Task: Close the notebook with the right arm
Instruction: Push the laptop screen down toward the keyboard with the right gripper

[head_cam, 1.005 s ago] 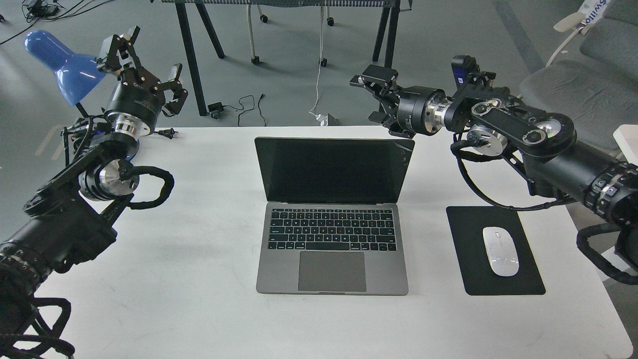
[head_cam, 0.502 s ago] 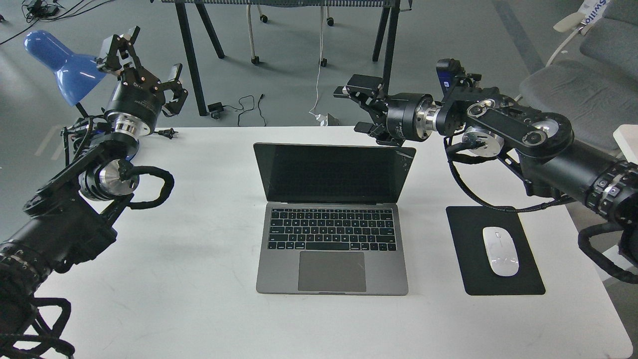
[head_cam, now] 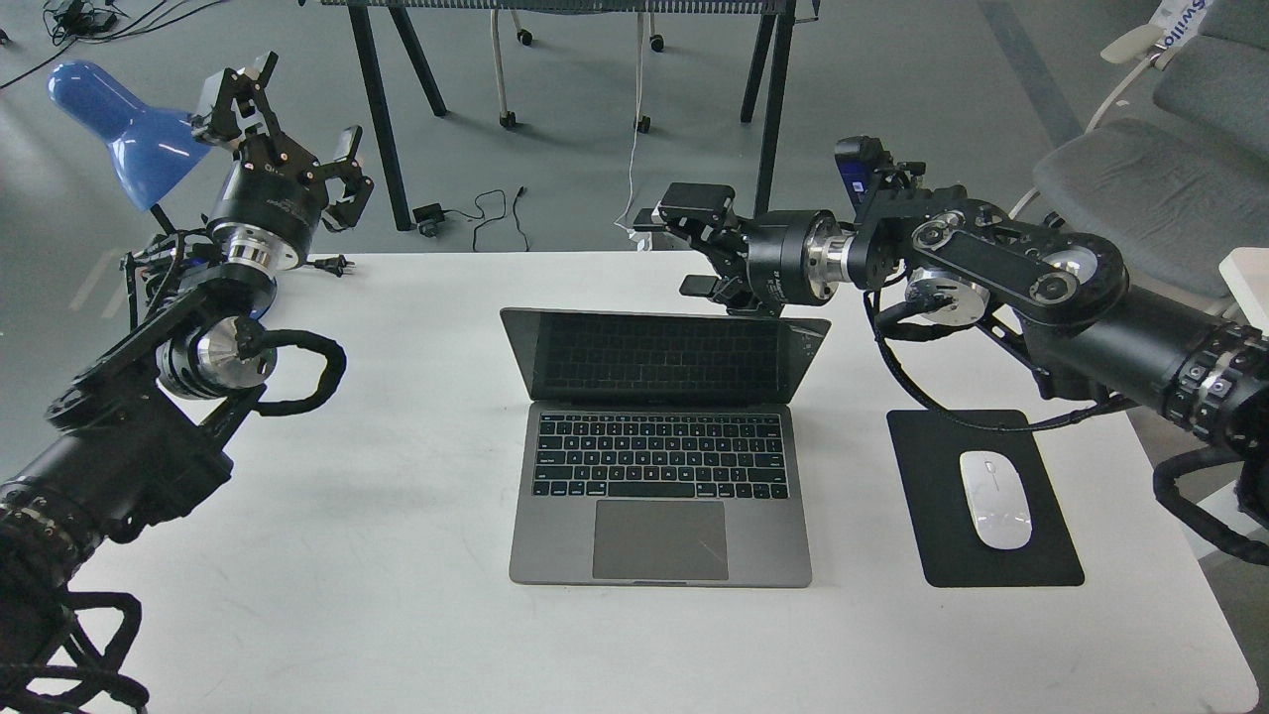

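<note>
The notebook (head_cam: pixel 661 496), a space-grey laptop with a black keyboard, stands open in the middle of the white table (head_cam: pixel 397 615). Its black screen (head_cam: pixel 662 359) leans forward over the keyboard and mirrors the keys. My right gripper (head_cam: pixel 694 248) is open and sits just behind the lid's top edge, right of its middle, with one finger low against the edge. Contact cannot be told for sure. My left gripper (head_cam: pixel 283 134) is open and empty, raised at the far left next to a blue lamp (head_cam: pixel 124 129).
A black mouse pad (head_cam: pixel 991 516) with a white mouse (head_cam: pixel 994 499) lies right of the notebook, under my right forearm. A plug and cable (head_cam: pixel 332 264) lie at the table's back left edge. Chairs stand at the far right.
My right gripper has moved left along and behind the lid's top edge. The screen has tilted forward toward the keyboard. The left arm has not moved.
</note>
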{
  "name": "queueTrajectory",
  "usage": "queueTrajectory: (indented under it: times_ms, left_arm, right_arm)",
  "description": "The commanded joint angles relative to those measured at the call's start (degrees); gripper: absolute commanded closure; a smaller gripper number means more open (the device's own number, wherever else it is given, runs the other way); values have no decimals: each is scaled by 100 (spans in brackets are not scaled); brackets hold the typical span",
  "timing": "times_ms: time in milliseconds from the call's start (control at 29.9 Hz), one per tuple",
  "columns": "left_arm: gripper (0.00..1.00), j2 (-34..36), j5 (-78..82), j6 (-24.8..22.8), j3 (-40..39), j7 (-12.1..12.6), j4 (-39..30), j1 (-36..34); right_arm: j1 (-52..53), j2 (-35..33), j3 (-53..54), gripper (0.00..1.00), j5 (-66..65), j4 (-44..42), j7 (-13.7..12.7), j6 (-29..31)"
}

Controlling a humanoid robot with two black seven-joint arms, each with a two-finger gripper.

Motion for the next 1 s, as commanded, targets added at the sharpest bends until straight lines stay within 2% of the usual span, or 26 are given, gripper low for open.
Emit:
queueTrajectory:
  times_ms: [0,569,971]
  left_arm:
    - [0,0,1,0,0,0,0,-4]
    - [0,-9,1,0,0,0,17,-4]
    - [0,-9,1,0,0,0,17,-4]
  right_arm:
    - [-51,-108,-35,0,5,370,0,0]
    - [-227,-161,-755,0,5,1391,-35,0]
    - [-315,-108,-1467,0,-12,1374,-70,0]
